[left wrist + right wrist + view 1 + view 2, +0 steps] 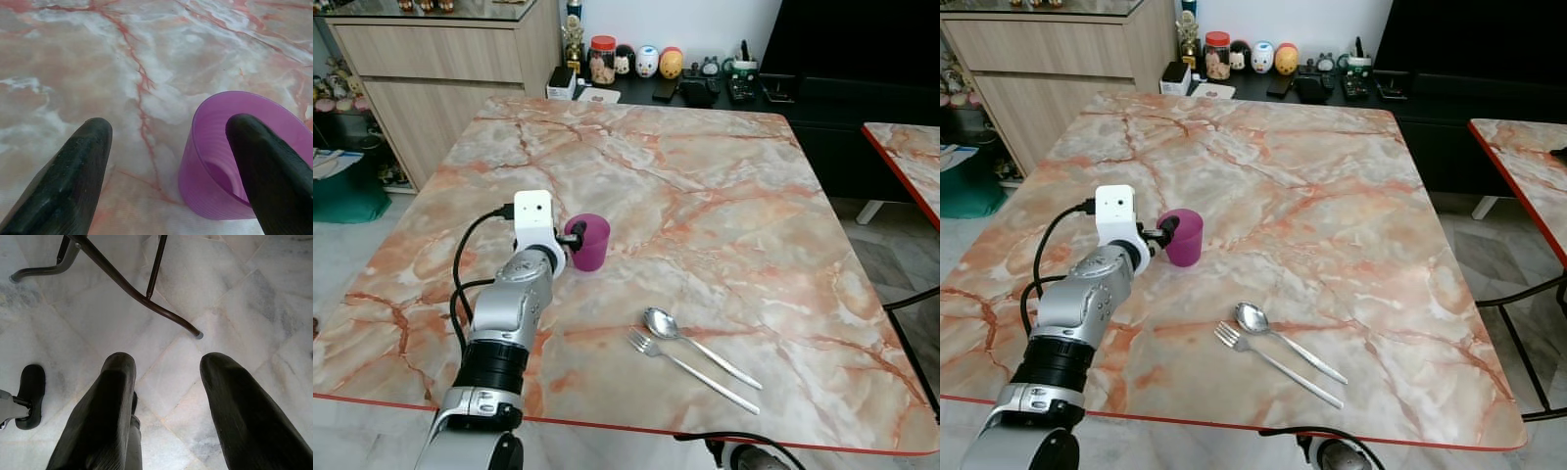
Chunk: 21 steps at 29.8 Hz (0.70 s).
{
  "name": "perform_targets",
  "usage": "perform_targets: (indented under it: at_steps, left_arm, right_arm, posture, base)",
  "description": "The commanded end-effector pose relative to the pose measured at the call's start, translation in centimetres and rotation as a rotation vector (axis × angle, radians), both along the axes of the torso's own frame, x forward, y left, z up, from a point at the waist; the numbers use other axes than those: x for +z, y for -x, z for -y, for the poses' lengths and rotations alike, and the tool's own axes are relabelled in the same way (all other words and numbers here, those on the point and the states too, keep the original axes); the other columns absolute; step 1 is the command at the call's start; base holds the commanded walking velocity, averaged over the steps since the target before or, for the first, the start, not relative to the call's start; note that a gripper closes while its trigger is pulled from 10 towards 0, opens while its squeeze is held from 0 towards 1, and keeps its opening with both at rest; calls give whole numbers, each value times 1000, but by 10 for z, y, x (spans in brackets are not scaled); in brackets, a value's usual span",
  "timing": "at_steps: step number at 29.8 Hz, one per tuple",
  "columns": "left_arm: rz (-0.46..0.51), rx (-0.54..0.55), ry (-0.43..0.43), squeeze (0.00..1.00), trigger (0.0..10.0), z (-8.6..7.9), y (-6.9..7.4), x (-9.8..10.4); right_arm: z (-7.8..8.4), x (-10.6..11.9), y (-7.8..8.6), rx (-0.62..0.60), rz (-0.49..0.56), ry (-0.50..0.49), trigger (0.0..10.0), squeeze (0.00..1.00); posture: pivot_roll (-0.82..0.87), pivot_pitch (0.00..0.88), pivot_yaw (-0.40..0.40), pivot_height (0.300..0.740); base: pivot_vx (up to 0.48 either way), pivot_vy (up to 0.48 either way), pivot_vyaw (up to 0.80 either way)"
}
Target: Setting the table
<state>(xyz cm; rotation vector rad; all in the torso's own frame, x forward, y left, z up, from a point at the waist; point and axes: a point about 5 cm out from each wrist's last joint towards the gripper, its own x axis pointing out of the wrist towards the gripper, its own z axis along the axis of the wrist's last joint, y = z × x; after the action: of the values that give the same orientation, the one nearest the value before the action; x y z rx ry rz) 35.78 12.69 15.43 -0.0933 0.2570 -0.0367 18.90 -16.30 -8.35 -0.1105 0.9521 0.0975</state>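
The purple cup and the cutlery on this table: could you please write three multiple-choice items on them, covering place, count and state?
1. Where is the purple cup relative to the spoon?
A. Farther from the robot and to its left
B. Nearer the robot and to its right
C. On top of it

2. How many cutlery pieces lie on the marble table?
A. One
B. Two
C. Four

3. How does the left gripper stand?
A. Shut on the fork
B. Open, one finger inside the cup
C. Hanging over the floor

Answers:
1 A, the head views show it.
2 B, spoon and fork.
3 B, the left wrist view shows it.
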Motion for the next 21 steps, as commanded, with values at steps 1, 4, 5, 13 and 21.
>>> perform_targets:
  at_steps: [1, 4, 5, 13, 21]
  left_arm:
    - [-26, -7, -18, 0, 7020, 3, 0, -5]
    - [-27, -7, -18, 0, 7020, 3, 0, -5]
    - [-27, -7, -18, 0, 7020, 3, 0, -5]
    - [-27, -7, -18, 0, 7020, 3, 0, -5]
    - [-27, -7, -18, 0, 7020, 3, 0, -5]
  right_arm:
    - [2, 1, -2, -4, 0, 3, 10000, 0]
    - [2, 1, -2, -4, 0, 3, 10000, 0]
    - [2, 1, -2, -4, 0, 3, 10000, 0]
    - [2, 1, -2, -4, 0, 3, 10000, 0]
    - [2, 1, -2, -4, 0, 3, 10000, 0]
  posture:
    - [76, 0, -50, 740]
    - [76, 0, -50, 740]
    - [76, 0, -50, 740]
    - [76, 0, -50, 740]
    - [76, 0, -50, 740]
  base:
    - [0, 0, 0]
    - [0, 0, 0]
    - [0, 0, 0]
    - [0, 0, 0]
    - [0, 0, 0]
